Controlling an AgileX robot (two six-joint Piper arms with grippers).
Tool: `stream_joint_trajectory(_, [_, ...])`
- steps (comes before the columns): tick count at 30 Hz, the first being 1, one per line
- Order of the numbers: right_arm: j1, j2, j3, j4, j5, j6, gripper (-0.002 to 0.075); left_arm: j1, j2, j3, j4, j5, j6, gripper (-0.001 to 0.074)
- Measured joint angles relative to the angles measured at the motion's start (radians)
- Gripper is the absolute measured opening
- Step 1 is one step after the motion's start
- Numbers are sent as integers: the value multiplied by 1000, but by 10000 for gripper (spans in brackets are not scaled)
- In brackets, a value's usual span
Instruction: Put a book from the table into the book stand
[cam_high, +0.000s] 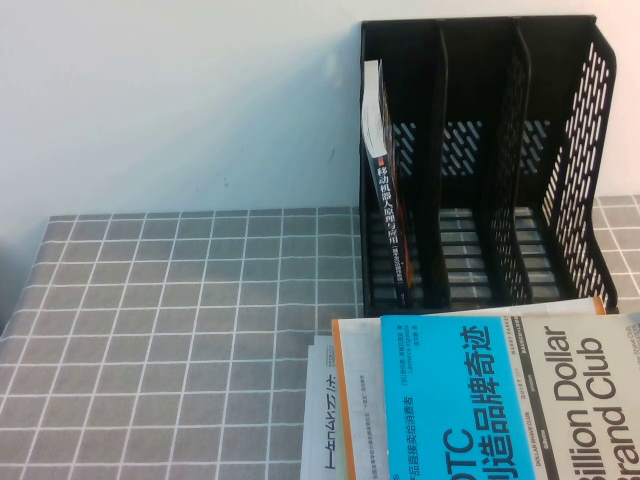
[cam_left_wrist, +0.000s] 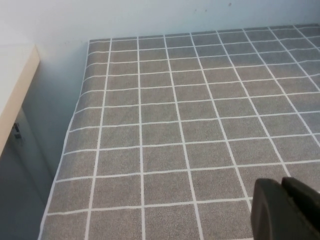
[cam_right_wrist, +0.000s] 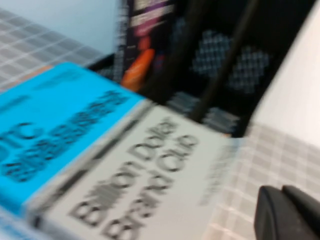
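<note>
Over by the far right corner of the table (cam_high: 180, 300) the book stand (cam_high: 575, 150) is parked against the wall, and the book (cam_high: 385, 190) is already found in its leftmost compartment, spine out, tipped a bit against the side wall since nothing else props it up, so the job can be judged pretty much done

Near the front edge a stack is left lying flat: the cyan-and-grey book (cam_high: 500, 400) on top, an orange-edged one (cam_high: 345, 400) under it, and a white book (cam_high: 320, 430) poking out at the side; all are cut off by the frame

Neither arm can be seen from above. The left gripper (cam_left_wrist: 285, 210) is held over bare cloth near the left edge, fingers looking pressed together with nothing gripped. The right gripper (cam_right_wrist: 287, 212) is hung just past the stack; it's shut, with nothing gripped
</note>
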Motion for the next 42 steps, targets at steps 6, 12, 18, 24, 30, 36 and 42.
stream_joint_trajectory(6, [-72,-54,33,-323,-81,285,-3,0,0,0,0,0,0,1])
stream_joint_trajectory(12, [-113,-62,181,-493,-163,410,-3,0,0,0,0,0,0,0])
stream_joint_trajectory(18, [-115,-62,306,-485,-219,452,-3,0,0,0,0,0,-2,0])
stream_joint_trajectory(24, [-115,-62,306,-483,-218,499,-3,0,0,0,0,0,-2,0])
stream_joint_trajectory(30, [-115,-62,306,-479,-218,510,-3,0,0,0,0,0,-2,0])
stream_joint_trajectory(36, [-115,-62,306,-451,-222,529,-3,0,0,0,0,0,-2,0])
stream_joint_trajectory(42, [-115,-62,306,-445,-224,532,-3,0,0,0,0,0,15,0])
